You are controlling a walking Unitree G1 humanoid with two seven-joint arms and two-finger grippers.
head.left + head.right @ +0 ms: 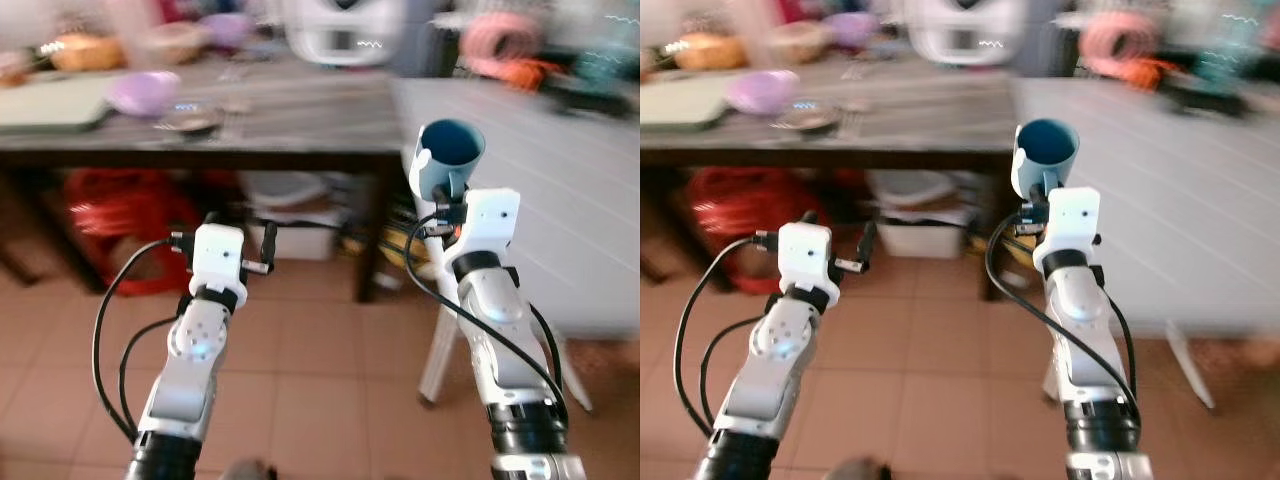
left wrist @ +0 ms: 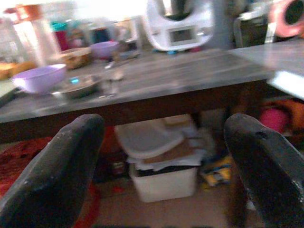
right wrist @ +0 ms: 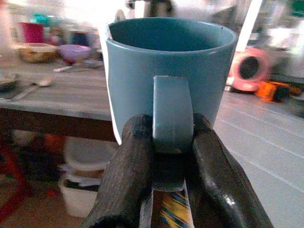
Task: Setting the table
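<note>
Right wrist view: the right gripper (image 3: 172, 156) is pinching the flat handle of a smooth blue mug (image 3: 168, 71), holding it upright. No writing is readable. Ahead of it, a grey-topped dark table (image 1: 300, 115) is carrying a purple bowl (image 1: 143, 92) and a white appliance (image 1: 340, 30). Beside it, the left gripper (image 2: 166, 166) is hanging with fingers spread, empty; beyond it a white bin (image 2: 164, 168) is sitting under the table.

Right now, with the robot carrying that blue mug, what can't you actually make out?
- Mug bottom, right wrist view: too dark to tell if empty.
- Items at the wooden table's far edge, eye views: motion blur.
- Small metal dish, left wrist view: contents too blurred.
</note>
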